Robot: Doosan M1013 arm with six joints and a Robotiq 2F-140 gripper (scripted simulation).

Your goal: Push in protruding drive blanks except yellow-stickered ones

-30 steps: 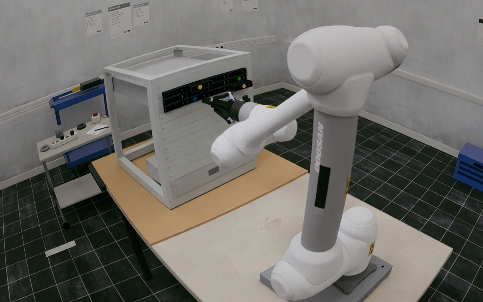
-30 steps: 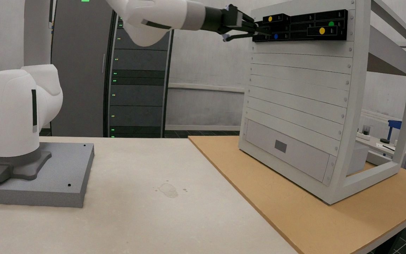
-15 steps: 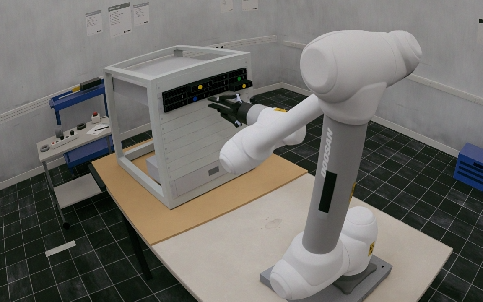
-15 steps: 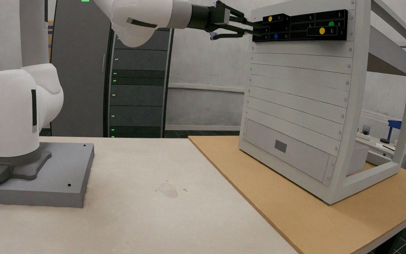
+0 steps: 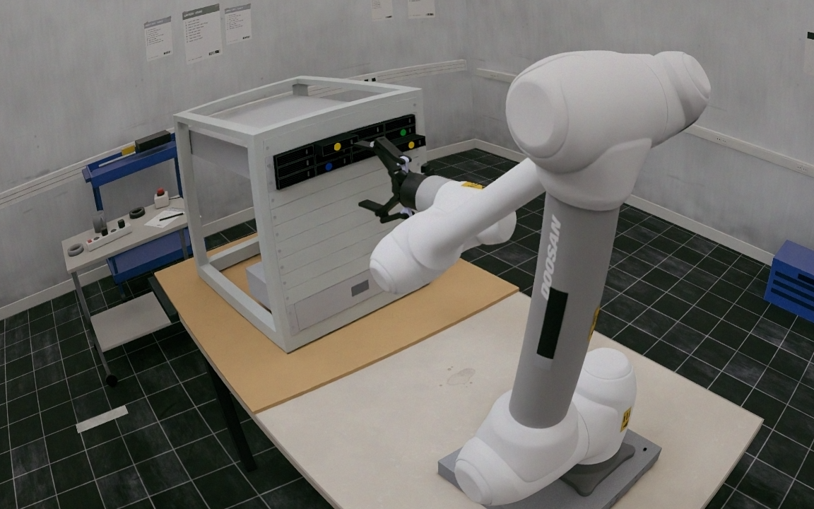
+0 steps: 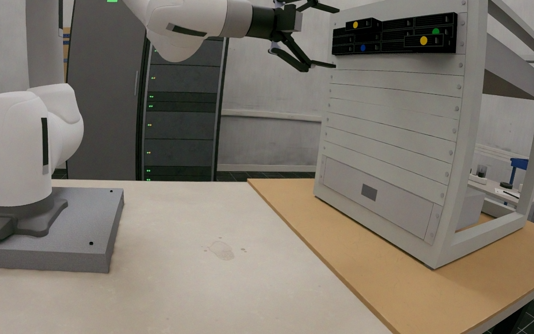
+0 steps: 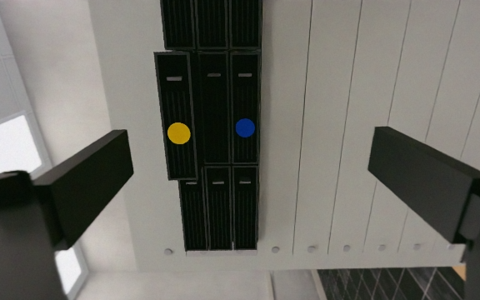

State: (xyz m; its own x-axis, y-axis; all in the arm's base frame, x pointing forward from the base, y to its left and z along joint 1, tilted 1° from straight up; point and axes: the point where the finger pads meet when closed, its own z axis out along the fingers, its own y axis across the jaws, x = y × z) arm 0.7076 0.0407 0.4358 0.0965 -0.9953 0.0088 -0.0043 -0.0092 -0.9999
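Fingers are being held wide apart, gripping nothing; yellow-stickered blanks are best being given clearance during withdrawal.

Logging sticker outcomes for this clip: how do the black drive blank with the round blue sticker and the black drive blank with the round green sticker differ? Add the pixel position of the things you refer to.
The black blue-stickered blank [image 5: 320,170] [image 6: 371,48] [image 7: 245,100] sits in the bottom row; the black green-stickered blank [image 5: 391,135] [image 6: 445,31] is in the middle row.
The green-stickered blank is directly above a protruding yellow-stickered one; the blue-stickered blank isn't.
Both look flush.
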